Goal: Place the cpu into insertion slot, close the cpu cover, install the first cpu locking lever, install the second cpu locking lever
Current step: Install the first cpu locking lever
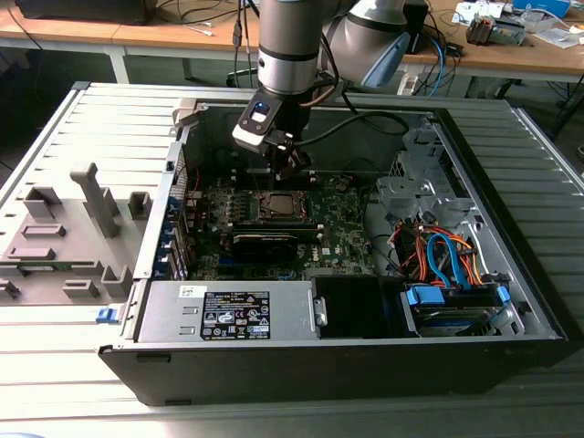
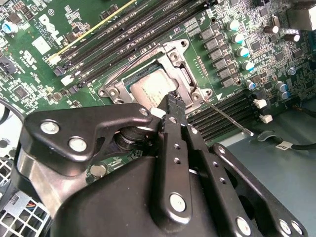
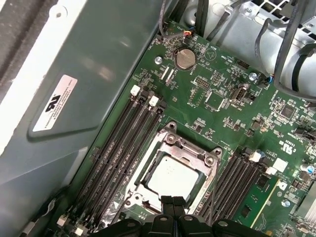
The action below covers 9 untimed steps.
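The cpu lies in the insertion slot, with the cpu cover apparently down around it. The hand, pinched narrow and empty, hovers at the slot's 12 o'clock edge in the exterior view. A locking lever looks unlatched; it probably wants slow, steady pressure from the tip, clear of the cover.

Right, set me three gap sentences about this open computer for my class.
The cpu cover lies ___, not raised, framing the cpu.
The gripper, close to the cover, is ___, not open.
The circuit board is coloured ___.
Missing words: closed, shut, green.
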Tool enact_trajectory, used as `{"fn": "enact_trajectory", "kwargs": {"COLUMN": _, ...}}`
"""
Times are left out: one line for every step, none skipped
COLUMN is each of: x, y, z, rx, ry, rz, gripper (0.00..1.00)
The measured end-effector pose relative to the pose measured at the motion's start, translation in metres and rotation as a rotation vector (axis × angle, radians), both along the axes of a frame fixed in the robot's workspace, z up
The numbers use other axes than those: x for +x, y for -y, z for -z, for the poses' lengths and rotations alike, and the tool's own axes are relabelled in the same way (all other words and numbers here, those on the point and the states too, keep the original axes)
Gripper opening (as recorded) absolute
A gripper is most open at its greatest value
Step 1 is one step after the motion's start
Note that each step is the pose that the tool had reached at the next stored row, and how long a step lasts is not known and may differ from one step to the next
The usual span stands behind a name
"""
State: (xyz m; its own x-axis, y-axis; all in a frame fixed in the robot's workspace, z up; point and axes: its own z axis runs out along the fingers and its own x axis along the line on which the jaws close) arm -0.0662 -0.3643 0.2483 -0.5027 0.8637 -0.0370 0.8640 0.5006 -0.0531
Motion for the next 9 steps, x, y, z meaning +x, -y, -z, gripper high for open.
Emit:
{"fn": "enact_trajectory", "kwargs": {"x": 0.0000, "y": 0.0000, "z": 0.0000, "rx": 0.0000, "ry": 0.0000, "rz": -0.004, "gripper": 0.11}}
{"fn": "enact_trajectory", "kwargs": {"x": 0.0000, "y": 0.0000, "z": 0.0000, "rx": 0.0000, "ry": 0.0000, "rz": -0.008, "gripper": 0.11}}
{"fn": "enact_trajectory", "kwargs": {"x": 0.0000, "y": 0.0000, "z": 0.0000, "rx": 0.0000, "ry": 0.0000, "rz": -0.012, "gripper": 0.11}}
{"fn": "enact_trajectory", "kwargs": {"x": 0.0000, "y": 0.0000, "z": 0.0000, "rx": -0.0001, "ry": 0.0000, "rz": -0.015, "gripper": 0.11}}
{"fn": "enact_trajectory", "kwargs": {"x": 0.0000, "y": 0.0000, "z": 0.0000, "rx": 0.0000, "ry": 0.0000, "rz": -0.018, "gripper": 0.11}}
{"fn": "enact_trajectory", "kwargs": {"x": 0.0000, "y": 0.0000, "z": 0.0000, "rx": 0.0000, "ry": -0.0001, "rz": -0.021, "gripper": 0.11}}
{"fn": "enact_trajectory", "kwargs": {"x": 0.0000, "y": 0.0000, "z": 0.0000, "rx": 0.0000, "ry": 0.0000, "rz": -0.024, "gripper": 0.11}}
{"fn": "enact_trajectory", "kwargs": {"x": 0.0000, "y": 0.0000, "z": 0.0000, "rx": 0.0000, "ry": 0.0000, "rz": -0.026, "gripper": 0.11}}
{"fn": "enact_trajectory", "kwargs": {"x": 0.0000, "y": 0.0000, "z": 0.0000, "rx": -0.0001, "ry": -0.0001, "rz": -0.030, "gripper": 0.11}}
